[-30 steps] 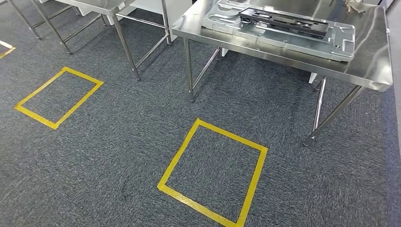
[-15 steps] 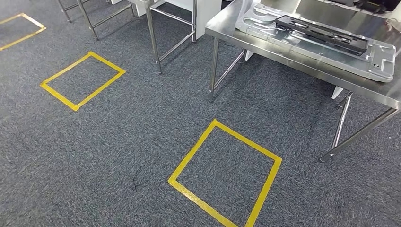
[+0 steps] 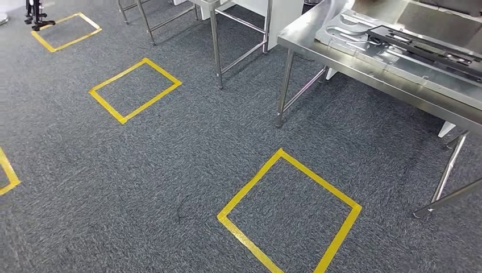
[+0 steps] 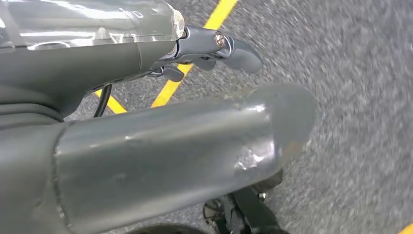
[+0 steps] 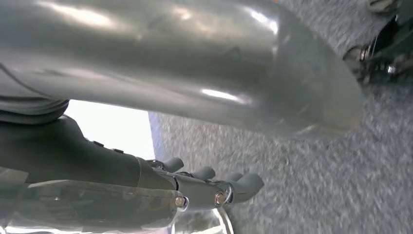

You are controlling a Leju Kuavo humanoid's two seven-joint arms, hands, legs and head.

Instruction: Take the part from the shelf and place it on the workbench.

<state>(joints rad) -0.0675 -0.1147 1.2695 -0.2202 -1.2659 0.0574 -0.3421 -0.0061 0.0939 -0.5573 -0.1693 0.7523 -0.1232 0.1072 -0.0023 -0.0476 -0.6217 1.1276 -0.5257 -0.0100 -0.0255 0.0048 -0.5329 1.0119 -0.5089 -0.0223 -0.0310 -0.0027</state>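
Note:
A steel workbench (image 3: 316,48) stands at the upper right of the head view. On it lies a large silver panel (image 3: 392,57), and a long black part (image 3: 427,49) rests on top of that panel. My left hand (image 4: 146,139) hangs over the grey carpet, thumb and fingers (image 4: 233,48) apart, with nothing in it. My right hand (image 5: 195,92) also hangs over the carpet, its dark fingers (image 5: 234,187) extended and holding nothing.
Yellow taped squares mark the grey carpet: one near (image 3: 290,213), one further left (image 3: 135,90), one far back (image 3: 65,31). A second steel table's legs (image 3: 217,54) and a white cabinet (image 3: 282,14) stand behind. A black stand's base (image 3: 37,16) sits at the far left.
The camera has turned left: the workbench and the near yellow square slid to the right, and more taped squares came in at the left. Nothing on the bench moved.

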